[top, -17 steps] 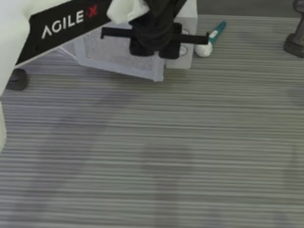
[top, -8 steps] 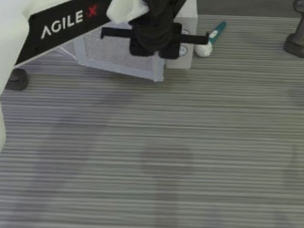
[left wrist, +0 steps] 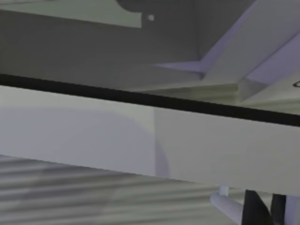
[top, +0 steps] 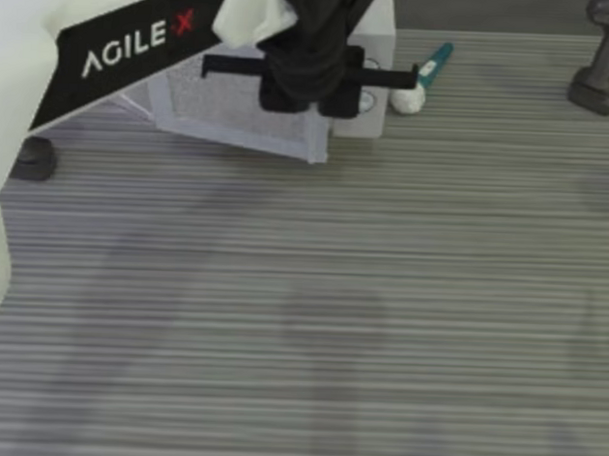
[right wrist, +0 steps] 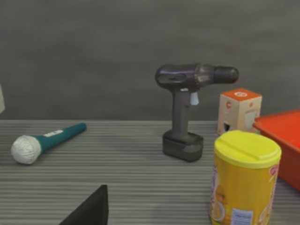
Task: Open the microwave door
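The white microwave [top: 377, 30] stands at the table's far edge, left of centre. Its microwave door [top: 219, 110], a white panel with a grey mesh window, is swung partway out, its free edge toward the front. My left gripper [top: 309, 96] hangs over that free edge, shut on the door's handle. In the left wrist view the white handle bar [left wrist: 229, 206] runs up against the dark fingers [left wrist: 253, 211], below the door's broad white panel [left wrist: 140, 136]. My right arm is outside the top view; only a dark tip of my right gripper [right wrist: 93, 211] shows.
A teal microphone [top: 427, 77] lies just right of the microwave. A dark drill [top: 601, 58] stands at the far right. The right wrist view also shows a yellow canister [right wrist: 243, 178], a small orange-topped box [right wrist: 239, 110] and a red tray [right wrist: 281, 131]. A dark object [top: 32, 158] sits at the left.
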Controlling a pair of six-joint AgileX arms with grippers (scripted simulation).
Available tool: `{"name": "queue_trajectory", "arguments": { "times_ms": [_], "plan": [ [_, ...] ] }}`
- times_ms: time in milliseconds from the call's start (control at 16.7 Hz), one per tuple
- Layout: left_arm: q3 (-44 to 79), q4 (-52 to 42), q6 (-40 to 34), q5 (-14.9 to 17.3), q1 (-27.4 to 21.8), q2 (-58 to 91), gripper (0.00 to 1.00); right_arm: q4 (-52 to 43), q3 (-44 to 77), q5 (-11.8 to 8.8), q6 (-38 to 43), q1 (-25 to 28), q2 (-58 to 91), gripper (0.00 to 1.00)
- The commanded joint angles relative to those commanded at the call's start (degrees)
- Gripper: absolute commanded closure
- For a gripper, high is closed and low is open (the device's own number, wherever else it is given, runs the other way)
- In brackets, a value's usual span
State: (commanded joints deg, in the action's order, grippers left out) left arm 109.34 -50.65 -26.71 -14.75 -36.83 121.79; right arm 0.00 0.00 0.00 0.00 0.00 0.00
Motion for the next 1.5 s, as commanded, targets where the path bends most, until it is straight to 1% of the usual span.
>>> {"name": "queue_trajectory", "arguments": {
  "times_ms": [540,900,1500],
  "plan": [
    [-1.0,0.6,0.5,0.4,-0.2,-0.5,1.0,0.0,0.0,0.0,0.0,0.0,0.0,0.0],
    [-8.4,4.2,5.7,2.8,0.6,-5.4,1.0,0.0,0.0,0.0,0.0,0.0,0.0,0.0],
    [-8.6,4.3,5.9,2.9,0.7,-5.6,1.0,0.0,0.0,0.0,0.0,0.0,0.0,0.0]
  ]
}}
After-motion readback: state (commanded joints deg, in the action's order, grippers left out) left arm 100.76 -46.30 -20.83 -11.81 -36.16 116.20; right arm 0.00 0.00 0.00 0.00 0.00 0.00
